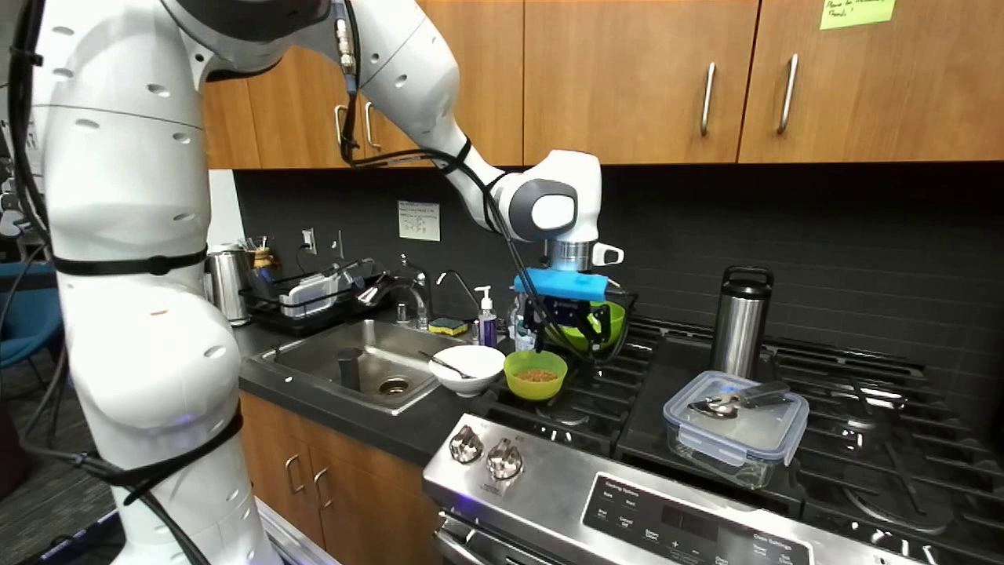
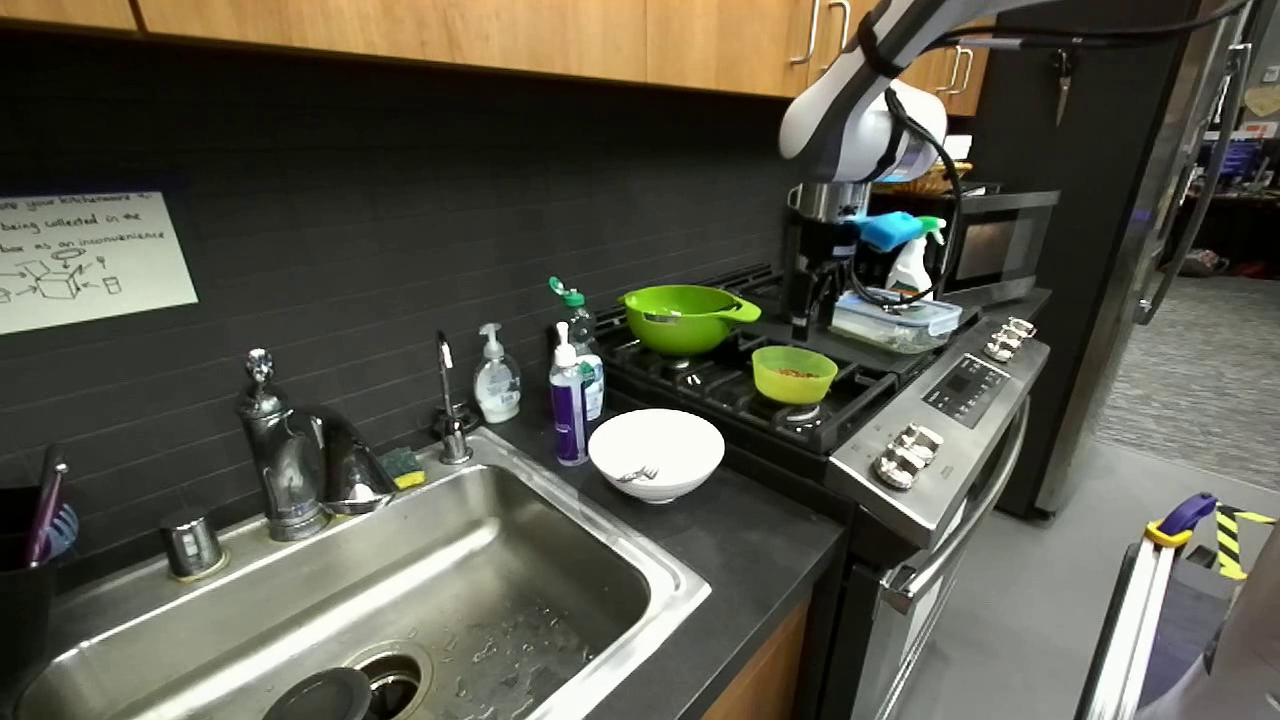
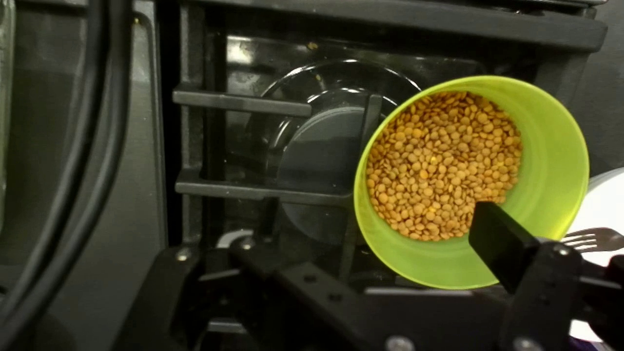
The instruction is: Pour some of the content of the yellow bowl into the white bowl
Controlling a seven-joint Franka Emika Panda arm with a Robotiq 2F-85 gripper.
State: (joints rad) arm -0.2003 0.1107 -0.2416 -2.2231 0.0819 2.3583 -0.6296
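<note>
Exterior view: white bowl (image 2: pixel 660 442) and yellow bowl (image 2: pixel 785 385) stand near, rims apart.

Open air lies over the round white bowl (image 2: pixel 660 437) (a metal fork (image 3: pixel 599 239) juts past its rim); a purple-labelled clear bottle (image 2: pixel 569 405) blocks passage behind it, a wide bright-green bowl (image 2: pixel 680 336) behind the small yellow-green plastic bowl (image 2: pixel 795 391).
</note>
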